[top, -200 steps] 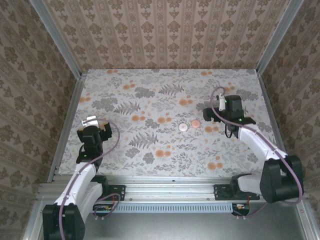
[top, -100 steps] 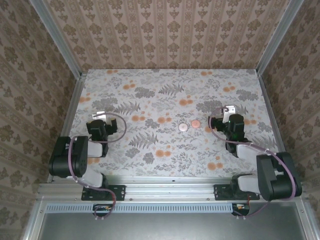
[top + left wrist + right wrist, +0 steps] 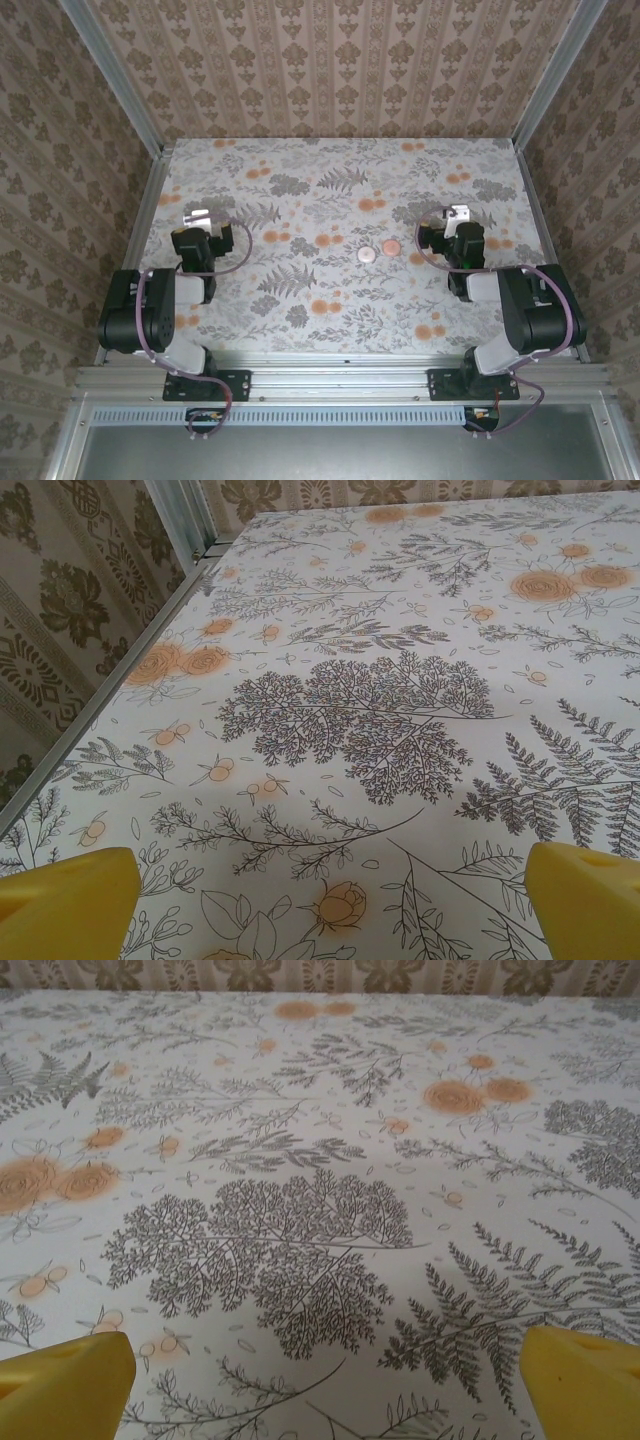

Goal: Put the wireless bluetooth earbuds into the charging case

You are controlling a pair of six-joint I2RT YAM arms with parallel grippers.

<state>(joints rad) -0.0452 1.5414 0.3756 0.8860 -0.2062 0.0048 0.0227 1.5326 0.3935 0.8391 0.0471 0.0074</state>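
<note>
- Progress cannot be confirmed from the overhead view. The pale pinkish-white earbud piece lies on the flower-printed table, just beside the salmon-pink charging case. The two read as separate things side by side, not as one seated in the other.
- Neither arm is working at the pieces. The left gripper sits near the table's left edge and the right gripper sits to the right of the case. Both arms are folded close to their bases.
- Both grippers are spread wide and carry nothing. In the wrist views the yellow left fingertips and right fingertips stand at the bottom corners, with bare printed surface between them.
- On this reading, what is left is to pick up the earbud piece and seat it in the case.
- Both pieces are too small from overhead to tell whether the case is open or whether an earbud already sits inside it. The printed orange flowers nearby look much like them.
</note>
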